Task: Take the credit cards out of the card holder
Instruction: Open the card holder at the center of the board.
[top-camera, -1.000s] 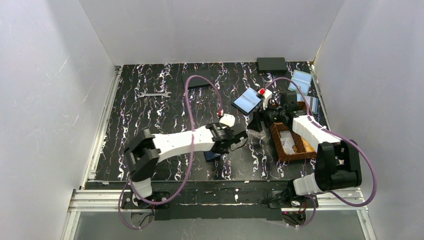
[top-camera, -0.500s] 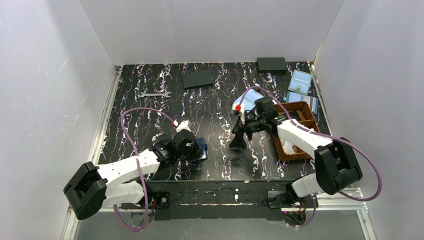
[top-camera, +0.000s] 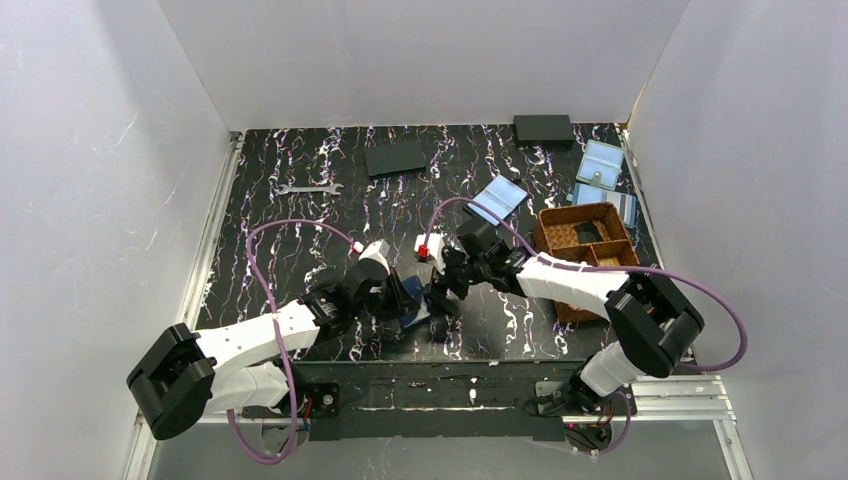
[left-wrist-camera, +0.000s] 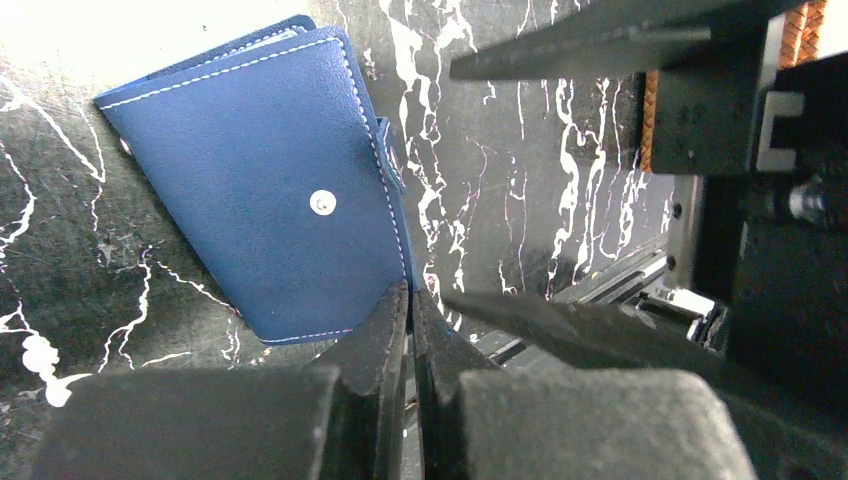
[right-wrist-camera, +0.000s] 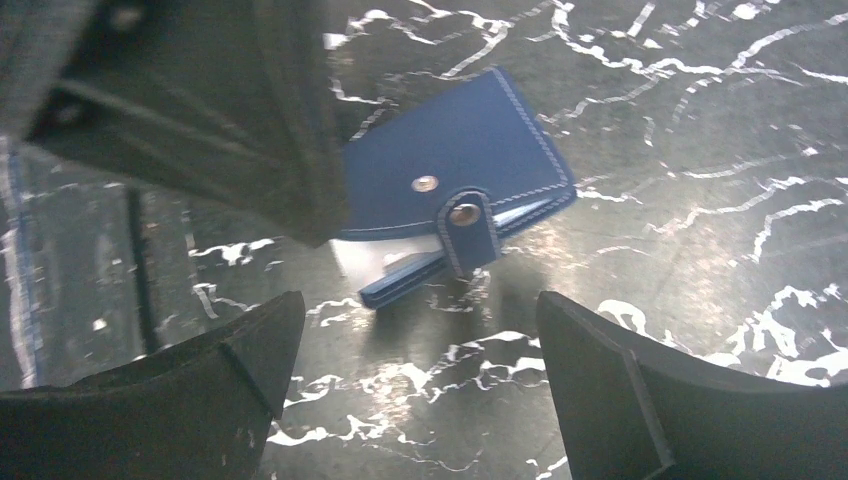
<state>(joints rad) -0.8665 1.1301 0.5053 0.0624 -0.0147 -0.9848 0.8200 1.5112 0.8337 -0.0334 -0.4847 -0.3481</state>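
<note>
1. Nearest, the left pincer (left-wrist-camera: 410, 300) is closed on the card holder (left-wrist-camera: 270, 200).
2. It is held folded, tilted up off the bench (top-camera: 300, 220), beside the wide-open right pincer (right-wrist-camera: 418, 305).
3. Farther back, a woven tray (top-camera: 572, 209) is sitting.

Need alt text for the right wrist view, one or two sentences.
A folded navy wallet is held tilted up off the black marbled table, its snap tab undone and a pale inner edge showing. The right claw stands open, a finger at each lower corner, and the left claw covers the wallet's left end.
</note>
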